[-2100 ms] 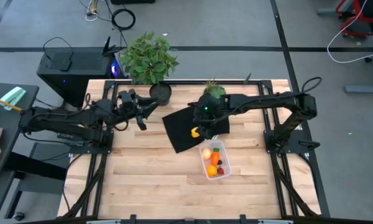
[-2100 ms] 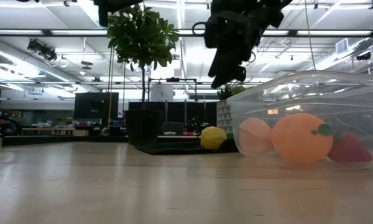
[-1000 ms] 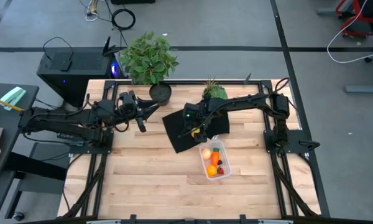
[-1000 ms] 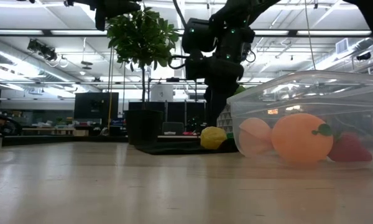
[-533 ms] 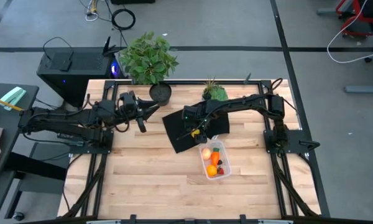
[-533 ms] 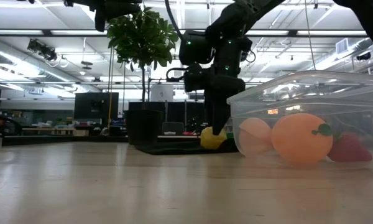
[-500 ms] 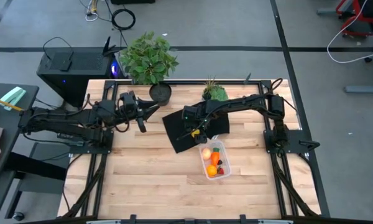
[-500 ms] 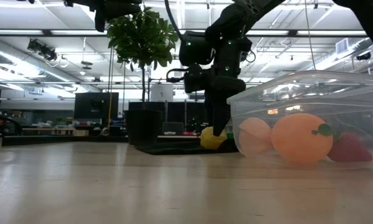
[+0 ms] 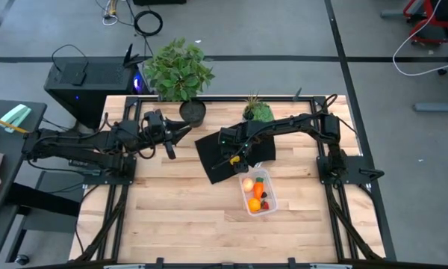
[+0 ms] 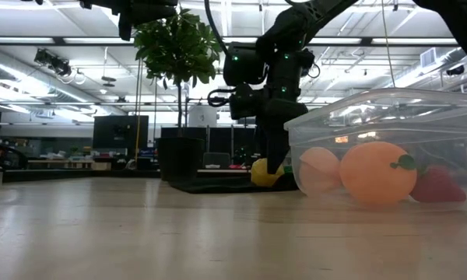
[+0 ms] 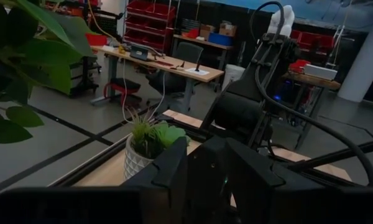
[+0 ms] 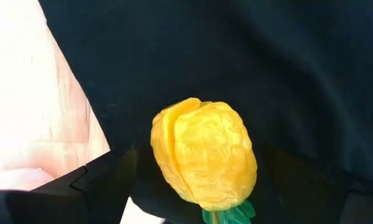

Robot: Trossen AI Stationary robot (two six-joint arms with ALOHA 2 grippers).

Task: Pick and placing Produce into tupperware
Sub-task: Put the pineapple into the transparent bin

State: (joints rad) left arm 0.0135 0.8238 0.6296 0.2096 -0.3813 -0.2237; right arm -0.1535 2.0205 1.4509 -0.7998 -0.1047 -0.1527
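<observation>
One wrinkled yellow piece with green stem, on black mat, between wide-spread right end effector fingers

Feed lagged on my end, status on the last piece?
Right gripper open, down around yellow bumpy toy piece on black mat. Left gripper waits at table's left. Clear plastic container holds other produce. Nothing in the way.

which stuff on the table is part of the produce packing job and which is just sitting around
Part of the job:
- clear plastic rectangular tupperware, already holding an orange ball, a pale pink ball and other produce
- yellow crinkled toy vegetable lying on the black mat
- right claw, open around it

Just lying about:
- black square mat
- large leafy potted plant
- small potted plant
</observation>
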